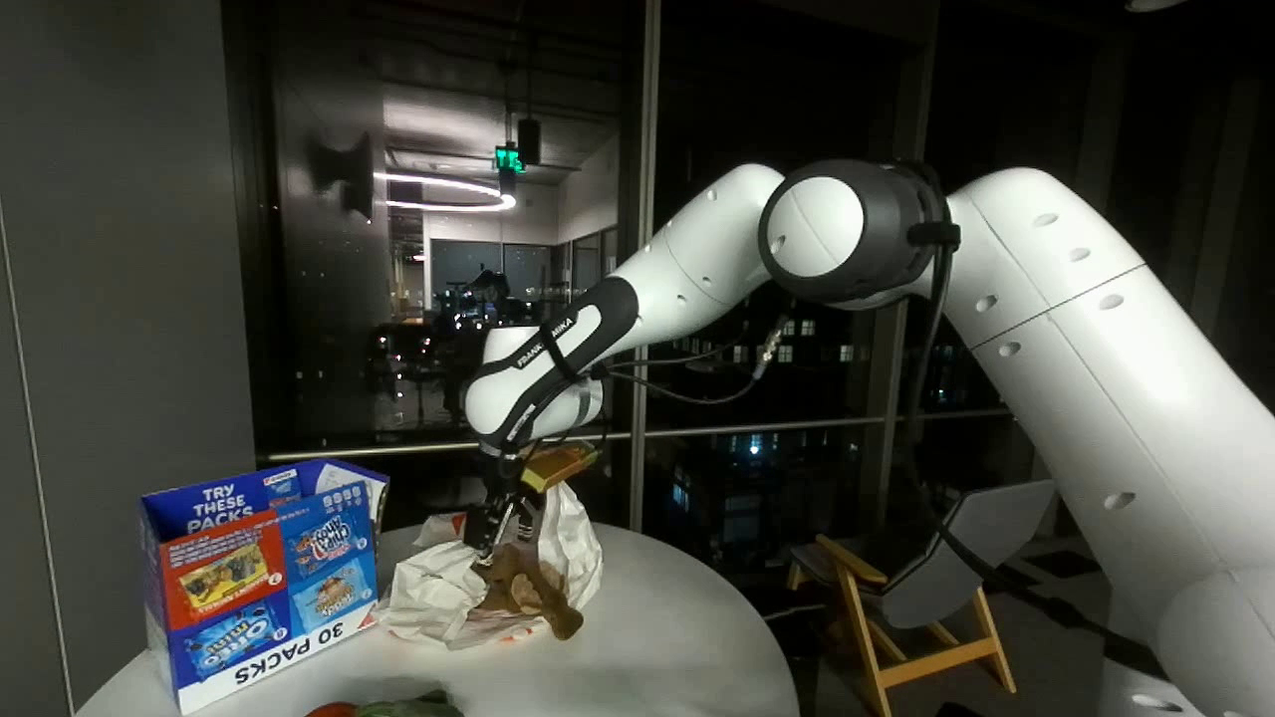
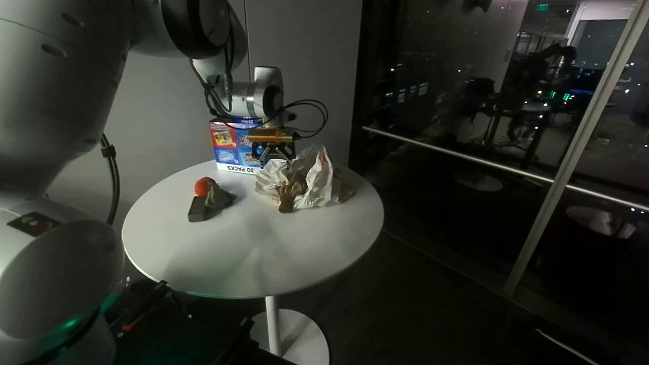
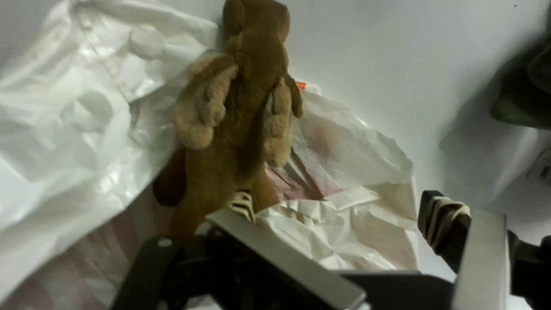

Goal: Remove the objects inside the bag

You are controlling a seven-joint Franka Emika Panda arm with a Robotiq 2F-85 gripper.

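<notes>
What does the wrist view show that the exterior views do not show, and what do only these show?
Wrist view only: pale bands wound around the fingertips, seen clearly. Exterior views only: in both, the snack box, the robot arm and a red-orange item. Shared: the white bag, the brown plush toy partly out of it, the gripper and the tabletop.

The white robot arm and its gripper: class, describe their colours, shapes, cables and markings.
The smooth white, rounded robot arm has a dark grey joint ring and a black panel with partly covered white lettering: FRANK and MIKA show. Black cables run outside it. A gold-coloured, box-shaped unit sits above the black gripper, whose fingers carry flat silver-grey plates and pale wrapped bands.
</notes>
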